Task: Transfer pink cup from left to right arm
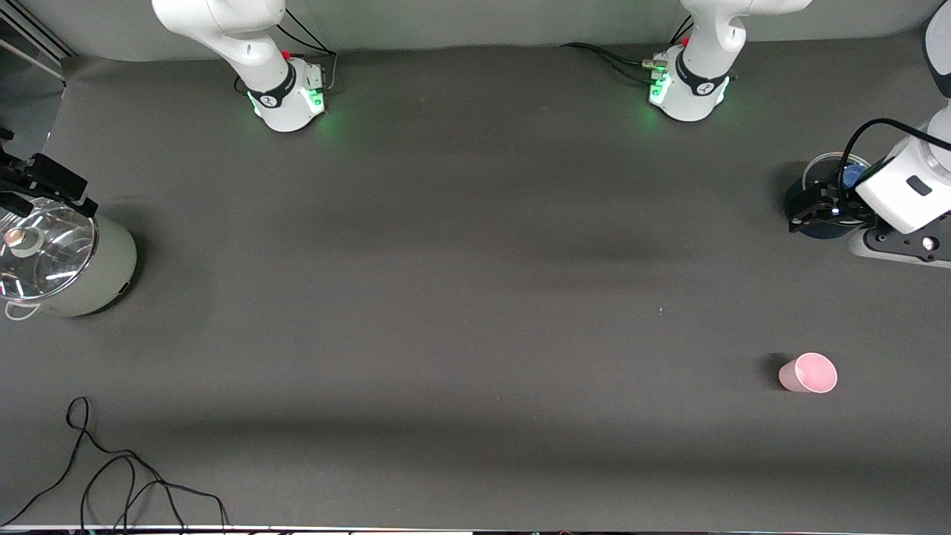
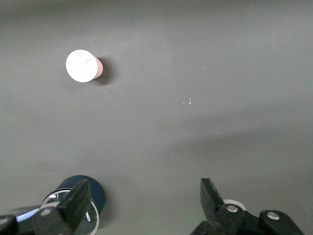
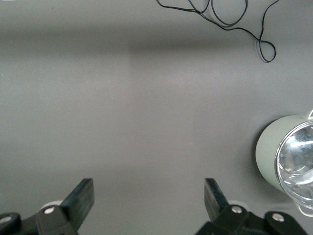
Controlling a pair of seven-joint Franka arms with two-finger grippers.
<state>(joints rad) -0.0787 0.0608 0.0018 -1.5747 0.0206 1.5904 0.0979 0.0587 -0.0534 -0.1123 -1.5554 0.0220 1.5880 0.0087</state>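
I see the dark grey cloth-covered table [image 1: 475,297] spread wide. At the right arm's end stands a pale green metal pot with a glass lid [image 1: 59,260], and the right gripper [image 3: 149,198] hangs above the table just beside it, jaws wide with nothing between them. The left gripper [image 2: 144,200] hangs over a small dark blue round container [image 1: 836,186] at the left arm's end, jaws wide too. The small pale-pink plastic cup [image 1: 808,373] stands upright, nearer the front camera than that container. A thin black cable [image 1: 111,475] loops at the table's near edge.
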